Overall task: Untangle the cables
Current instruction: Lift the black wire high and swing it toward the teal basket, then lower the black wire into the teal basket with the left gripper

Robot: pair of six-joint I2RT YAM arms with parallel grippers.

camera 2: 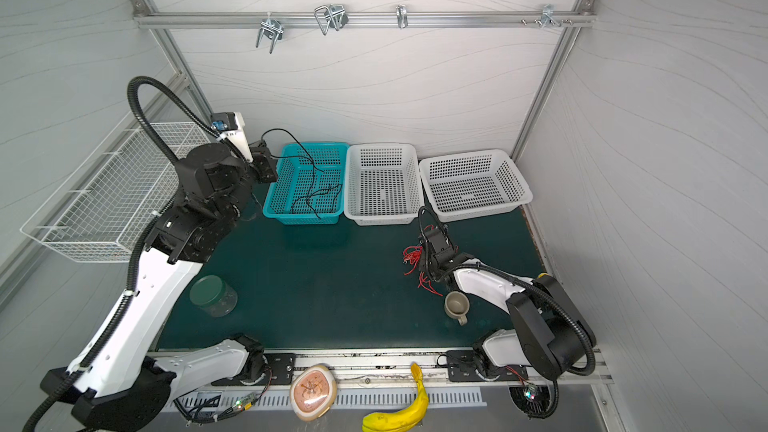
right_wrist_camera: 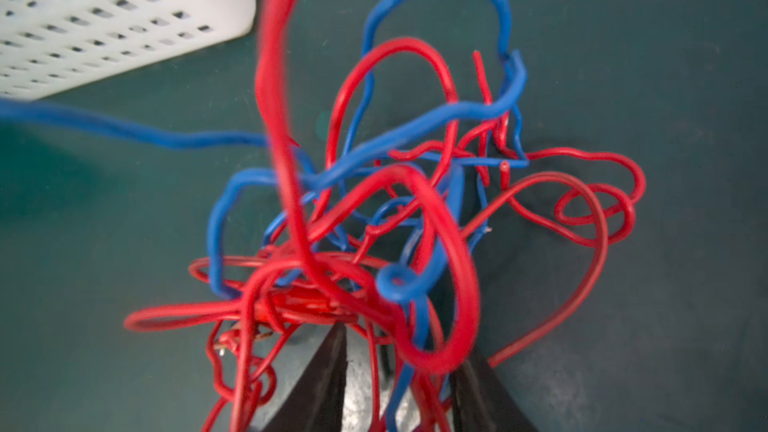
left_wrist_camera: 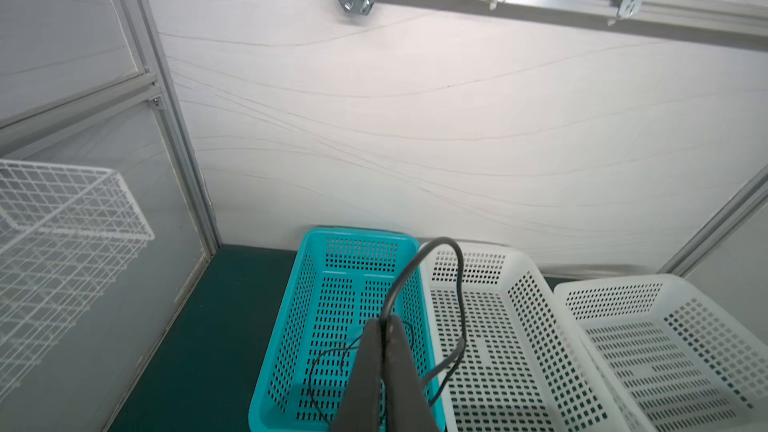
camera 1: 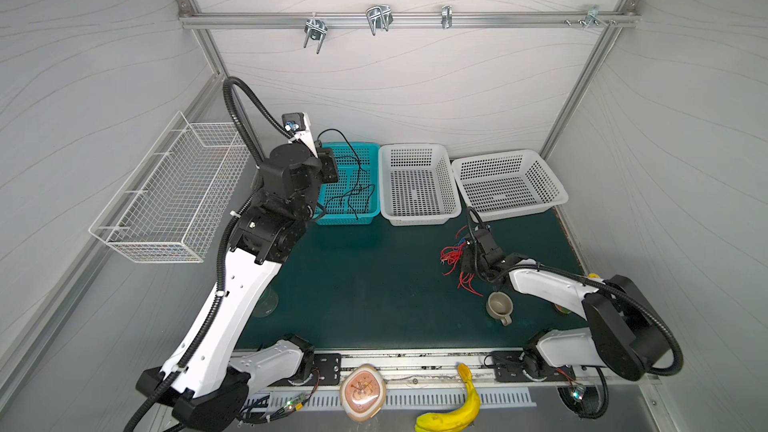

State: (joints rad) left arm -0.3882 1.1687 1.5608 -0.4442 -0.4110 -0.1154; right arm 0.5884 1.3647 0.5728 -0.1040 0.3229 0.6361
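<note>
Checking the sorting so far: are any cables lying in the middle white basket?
No, the middle white basket shows only its bare perforated floor; the black cables lie in the teal basket.

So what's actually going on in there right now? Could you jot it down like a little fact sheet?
Job: untangling cables
Left pincer: shut on a black cable, raised over the teal basket
In that basket: more black cables
Right pincer: open, low in the red and blue tangle on the green mat
Middle white basket: empty
Right white basket: empty
Also on the mat: mug, clear jar
Front edge: banana
</note>
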